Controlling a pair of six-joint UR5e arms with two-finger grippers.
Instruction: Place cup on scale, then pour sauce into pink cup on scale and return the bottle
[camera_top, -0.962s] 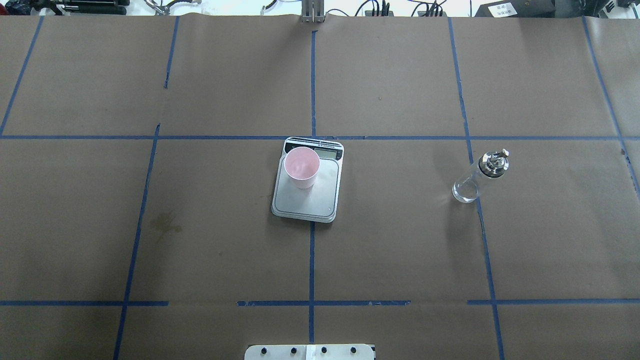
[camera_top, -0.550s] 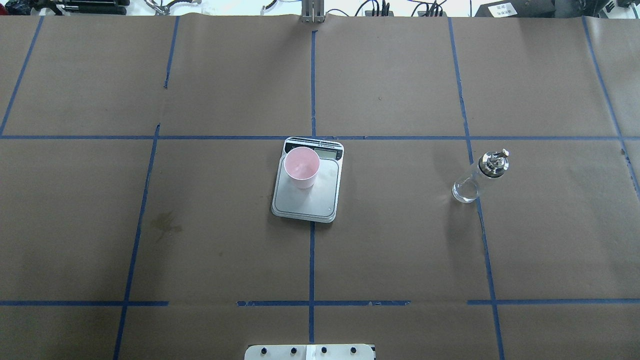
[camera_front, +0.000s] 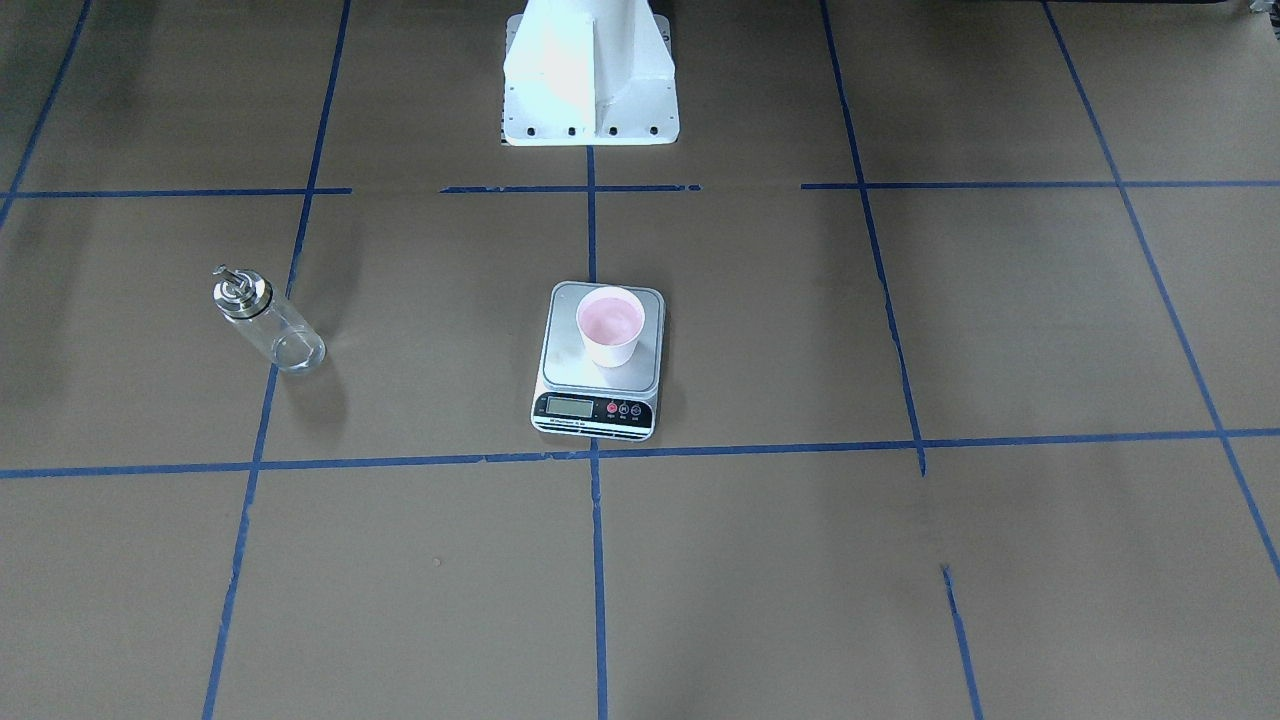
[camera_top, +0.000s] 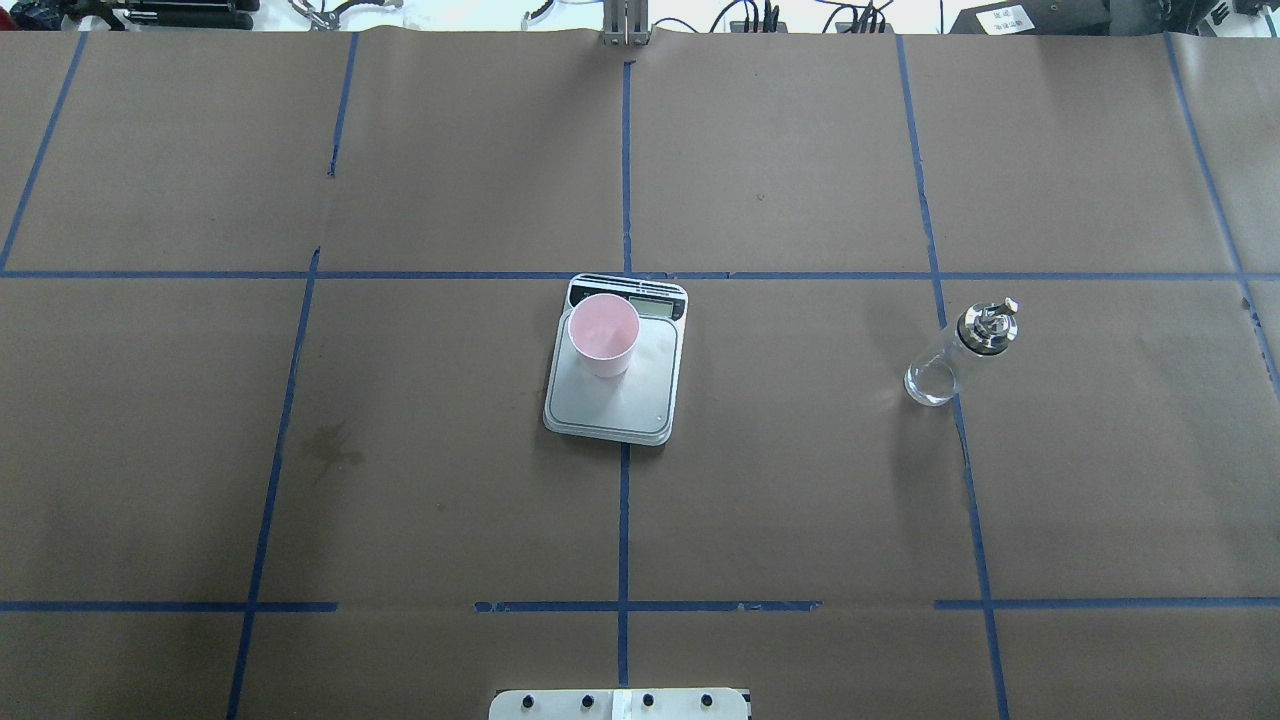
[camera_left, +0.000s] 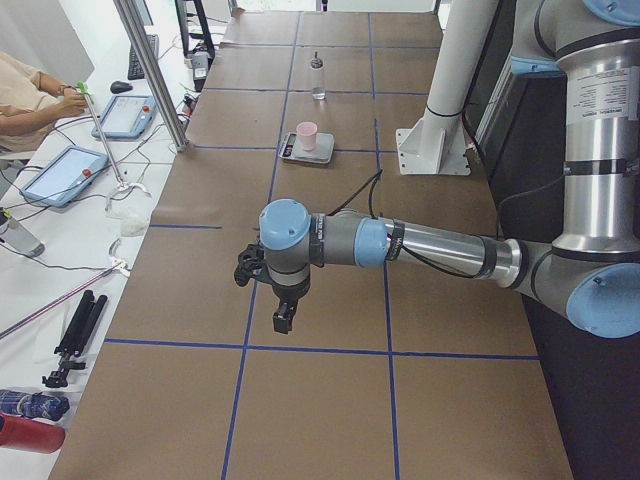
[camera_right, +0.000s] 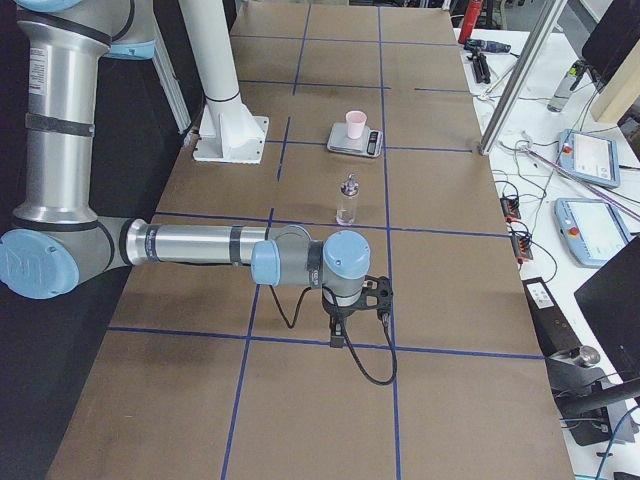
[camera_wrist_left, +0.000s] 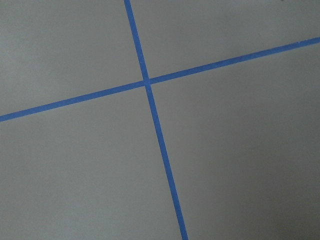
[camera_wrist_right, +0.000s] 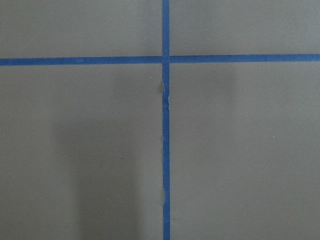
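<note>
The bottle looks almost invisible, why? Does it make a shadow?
Overhead exterior: the bottle is clear glass, so the brown paper shows through it and only its metal collar glints. Exterior front-facing: a faint, soft shadow lies on the paper beside its base, on the camera's side.

In the exterior left view the left arm (camera_left: 440, 250) reaches level from the right edge to mid-frame, its left gripper (camera_left: 283, 320) pointing down, and in the exterior right view the right arm (camera_right: 190, 244) stretches from the left edge, its right gripper (camera_right: 339, 335) hanging mid-frame, finger spacing of both unreadable.
</note>
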